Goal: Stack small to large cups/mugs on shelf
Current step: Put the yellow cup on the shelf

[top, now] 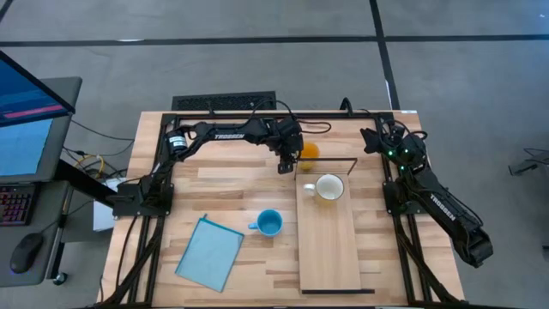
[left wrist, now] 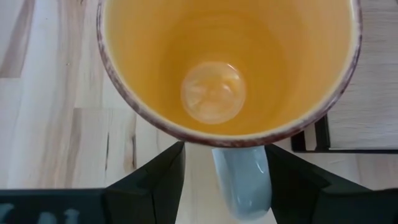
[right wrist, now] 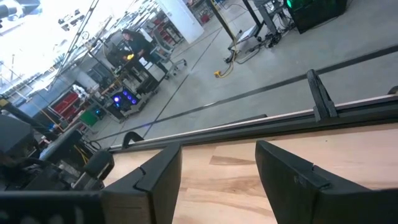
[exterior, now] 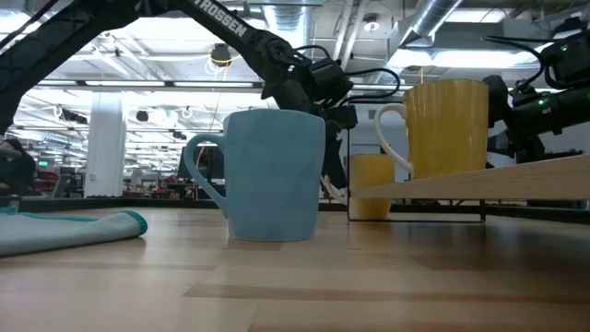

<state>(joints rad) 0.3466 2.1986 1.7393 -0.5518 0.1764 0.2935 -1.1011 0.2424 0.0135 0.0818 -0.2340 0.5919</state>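
Observation:
The orange mug (top: 308,153) stands upright on its base on the table, at the shelf's far left corner. In the left wrist view its orange inside (left wrist: 214,93) and pale handle (left wrist: 242,180) show from above. My left gripper (top: 286,165) (left wrist: 224,147) is open over the mug, with a finger on either side of the handle. The cream mug (top: 329,187) (exterior: 450,124) stands on the shelf (top: 328,245) (exterior: 489,180) near its far end. The light-blue mug (top: 269,223) (exterior: 272,175) stands on the table left of the shelf. My right gripper (top: 371,137) (right wrist: 217,152) is open at the table's far right. My left gripper comes at the orange mug from above, pointing down, open around the handle (left wrist: 242,180). One finger (left wrist: 165,177) stands clear of the handle. The other finger (left wrist: 292,180) is close against it, and I cannot tell whether it touches. The mug stands upright on the table.
A flat light-blue cloth (top: 210,251) (exterior: 64,229) lies at the table's near left. The shelf's dark metal frame (left wrist: 311,140) is right beside the orange mug. Bare tabletop lies between the cloth, the blue mug and the far edge.

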